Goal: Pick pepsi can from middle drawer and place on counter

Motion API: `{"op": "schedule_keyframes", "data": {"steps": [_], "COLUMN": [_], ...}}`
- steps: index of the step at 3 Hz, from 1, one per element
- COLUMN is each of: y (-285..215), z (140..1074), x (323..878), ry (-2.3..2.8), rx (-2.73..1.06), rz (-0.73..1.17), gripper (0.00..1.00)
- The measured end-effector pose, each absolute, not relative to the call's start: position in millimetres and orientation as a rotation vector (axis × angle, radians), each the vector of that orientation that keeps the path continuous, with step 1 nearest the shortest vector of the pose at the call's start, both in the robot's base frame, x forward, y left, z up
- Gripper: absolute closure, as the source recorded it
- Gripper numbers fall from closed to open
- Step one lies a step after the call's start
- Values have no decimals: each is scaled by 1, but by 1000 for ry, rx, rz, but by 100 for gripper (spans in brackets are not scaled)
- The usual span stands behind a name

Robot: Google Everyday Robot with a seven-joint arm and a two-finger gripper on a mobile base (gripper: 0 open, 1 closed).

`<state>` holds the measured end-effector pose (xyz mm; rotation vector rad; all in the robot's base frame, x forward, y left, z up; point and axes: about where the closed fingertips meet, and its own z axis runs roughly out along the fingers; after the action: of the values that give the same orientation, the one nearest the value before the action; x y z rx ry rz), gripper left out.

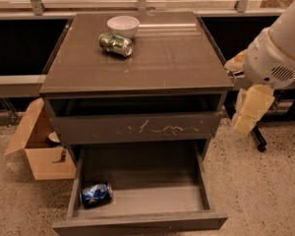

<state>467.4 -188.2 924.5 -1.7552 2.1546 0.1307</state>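
The pepsi can (96,194) is blue and lies on its side in the front left corner of the open middle drawer (140,221), on its light grey floor. The counter (172,58) is the glossy dark-brown top of the cabinet. My gripper (242,126) hangs pointing downward from the white arm at the right of the cabinet, higher than the scratched drawer front. It is well above and to the right of the can and holds nothing that I can see.
A white bowl (123,25) and a green-silver can (116,44) on its side sit at the back left of the counter. The upper drawer front (137,128) has pale scratches. An open cardboard box (42,151) stands on the floor at the left.
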Motion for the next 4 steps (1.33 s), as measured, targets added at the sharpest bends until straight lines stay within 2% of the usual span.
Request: {"op": "schedule_keyframes", "data": {"steps": [2,3,4], "y": [-126,-120,-90], "z": [861,854,820], "x": [485,486,491], "ry": [2028,2021,1991], "rx": [-1783,-1805,-1904], "rz": [435,436,441], "gripper": [0,0,0]}}
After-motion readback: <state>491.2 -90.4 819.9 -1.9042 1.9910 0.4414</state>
